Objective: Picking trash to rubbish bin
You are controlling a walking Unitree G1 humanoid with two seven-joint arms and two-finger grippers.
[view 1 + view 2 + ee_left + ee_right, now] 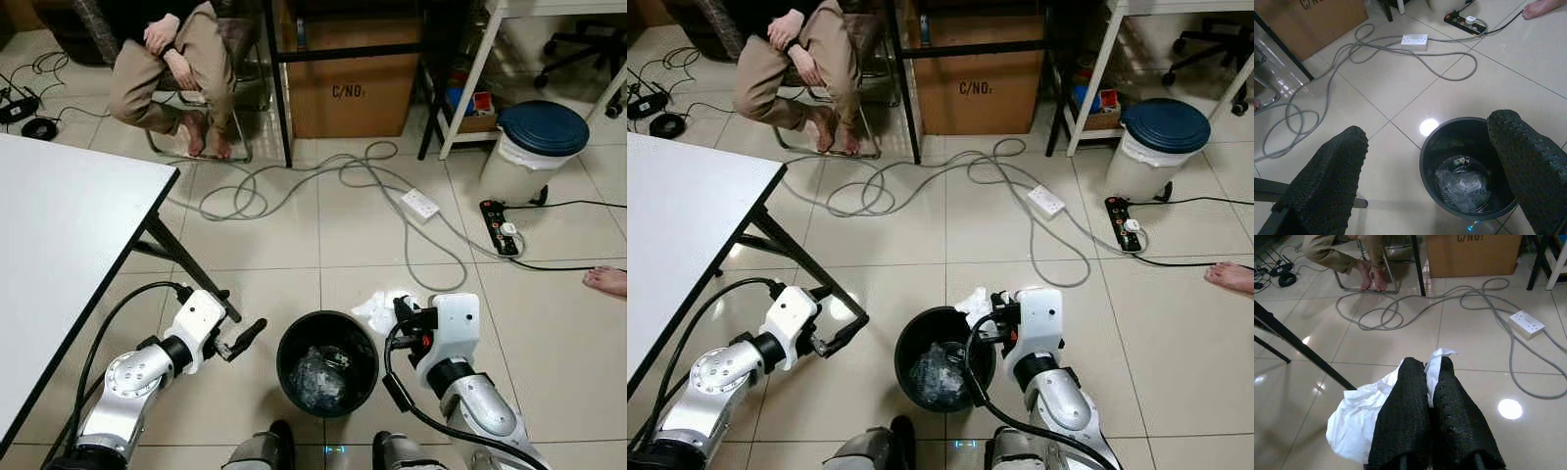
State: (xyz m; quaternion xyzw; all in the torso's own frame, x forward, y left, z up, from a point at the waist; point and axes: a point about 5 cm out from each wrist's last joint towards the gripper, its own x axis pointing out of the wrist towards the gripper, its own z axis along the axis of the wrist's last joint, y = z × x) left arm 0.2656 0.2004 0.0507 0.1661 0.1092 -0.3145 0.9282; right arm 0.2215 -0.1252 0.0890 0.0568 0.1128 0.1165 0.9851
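White crumpled paper (1364,413) sits pinched in my right claw (1431,382), just beside the black bin's (327,362) rim. Bare tiles ring the bin. My left claw (247,338), spread, hovers near its other side.

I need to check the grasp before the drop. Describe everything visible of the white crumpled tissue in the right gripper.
The white tissue is thin, creased paper, bunched into a loose wad with one corner sticking up past the fingertips. The right gripper is shut on it, most of the wad bulging out to one side of the black fingers. It is held off the tiled floor, next to the rim of the black bin on the robot's right side, not yet inside. Nothing else touches it.
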